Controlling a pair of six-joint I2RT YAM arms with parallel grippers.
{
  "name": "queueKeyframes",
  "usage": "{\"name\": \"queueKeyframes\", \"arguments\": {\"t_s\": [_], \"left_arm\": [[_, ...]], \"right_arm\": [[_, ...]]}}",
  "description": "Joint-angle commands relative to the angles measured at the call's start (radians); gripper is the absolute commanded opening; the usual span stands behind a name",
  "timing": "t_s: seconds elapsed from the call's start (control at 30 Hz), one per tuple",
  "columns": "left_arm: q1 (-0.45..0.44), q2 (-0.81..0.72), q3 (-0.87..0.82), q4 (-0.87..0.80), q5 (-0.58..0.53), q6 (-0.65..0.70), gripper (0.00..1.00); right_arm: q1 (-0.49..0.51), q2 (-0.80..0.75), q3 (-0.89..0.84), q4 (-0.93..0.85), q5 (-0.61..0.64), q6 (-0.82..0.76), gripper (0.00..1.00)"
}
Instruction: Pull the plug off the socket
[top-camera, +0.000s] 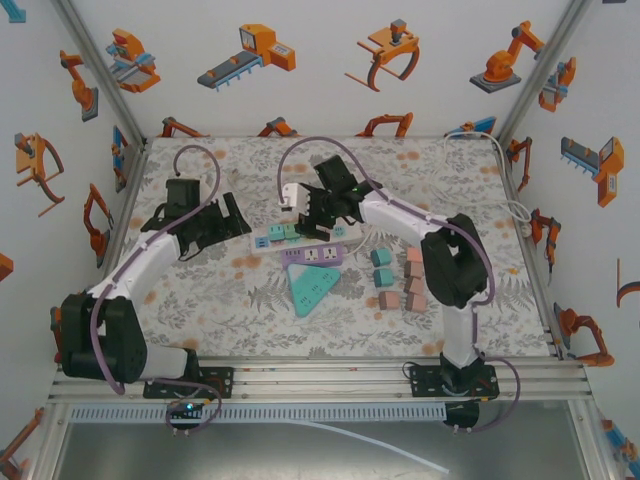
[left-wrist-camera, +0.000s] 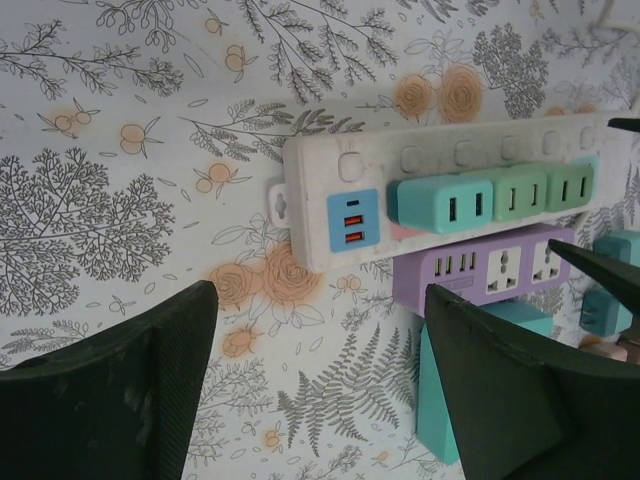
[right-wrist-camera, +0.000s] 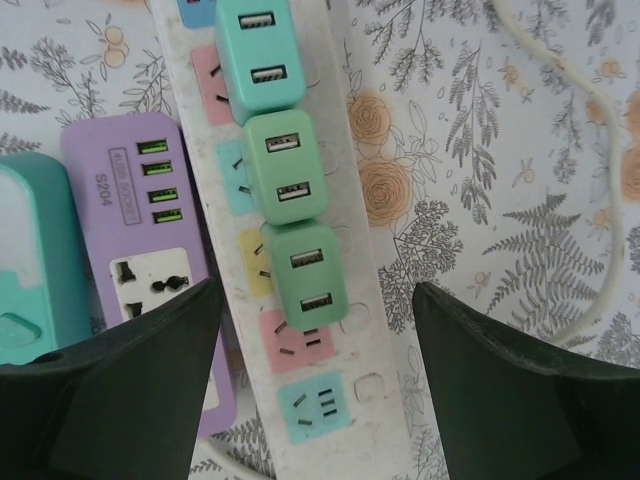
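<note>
At the right tool (right-wrist-camera: 315, 290): spread wide, empty, poised over the rightmost green plug (right-wrist-camera: 305, 285) of three seated in the white strip (right-wrist-camera: 345, 350), mid counter (right-wrist-camera: 500, 250). At the left tool (left-wrist-camera: 318, 295): likewise open, nothing held. Could drag the unpinned strip up too, or clip the neighbouring plug (right-wrist-camera: 285, 165) by closing off-centre.

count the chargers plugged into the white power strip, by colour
teal chargers: 1
green chargers: 2
total plugged into the white power strip: 3
</note>
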Motion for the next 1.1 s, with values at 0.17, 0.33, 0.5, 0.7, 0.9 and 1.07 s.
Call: {"name": "queueKeyframes", "arguments": {"t_s": [0.17,0.33,0.5,0.7,0.9,1.07], "left_arm": [[0.004,0.115,0.068,-0.014,0.052,-0.009,0.69],[-0.006,0.216,0.130,-0.065,0.125,0.017,0.66],[-0.023,0.306,0.183,-0.110,0.086,0.021,0.58],[-0.049,0.383,0.224,-0.134,0.055,0.018,0.51],[-0.064,0.424,0.236,-0.167,0.022,0.040,0.49],[-0.068,0.455,0.234,-0.189,-0.021,0.056,0.49]], "right_arm": [[-0.002,0.088,0.103,-0.076,-0.047,-0.066,0.60],[-0.002,0.115,0.125,-0.091,-0.027,-0.071,0.45],[-0.002,0.117,0.128,-0.115,-0.042,-0.107,0.44],[-0.002,0.128,0.143,-0.139,-0.068,-0.123,0.42],[-0.002,0.140,0.150,-0.138,-0.071,-0.121,0.41],[-0.002,0.142,0.161,-0.153,-0.118,-0.130,0.38]]}}
